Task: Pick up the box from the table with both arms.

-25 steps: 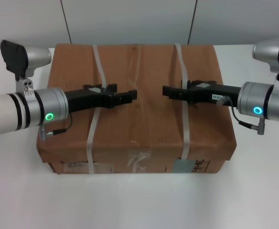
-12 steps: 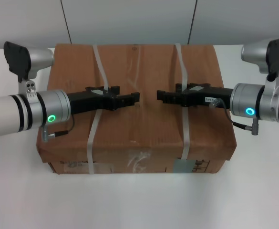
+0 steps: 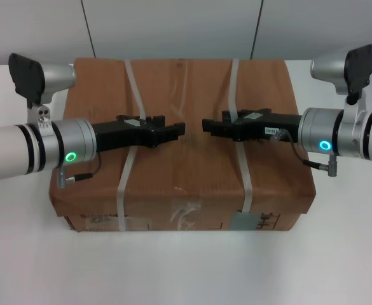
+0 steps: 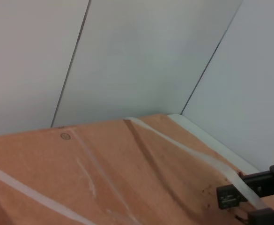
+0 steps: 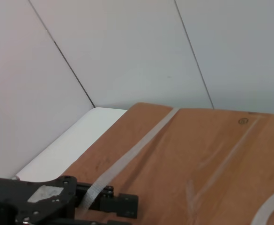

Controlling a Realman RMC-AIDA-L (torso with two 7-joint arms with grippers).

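Observation:
The brown cardboard box (image 3: 186,171) stands on the white table (image 3: 186,267), bound by two white straps (image 3: 246,171); its near side carries tape, black print and a grey label (image 3: 243,221). My left gripper (image 3: 178,130) reaches in from the left above the box top, with a gap between its fingers. My right gripper (image 3: 206,125) reaches in from the right at the same height, also with a gap. The tips face each other a short way apart over the middle of the box. Neither holds anything. The right gripper also shows in the left wrist view (image 4: 233,197), and the left gripper in the right wrist view (image 5: 122,205).
A grey panelled wall (image 3: 173,28) rises just behind the box. Table surface shows in front of the box and at both its sides (image 3: 14,210). Both wrists carry glowing rings, green on the left and blue on the right.
The right gripper has moved left, toward the middle of the box top. The left gripper has shifted a little right. The gap between the tips has narrowed. The box has not moved.

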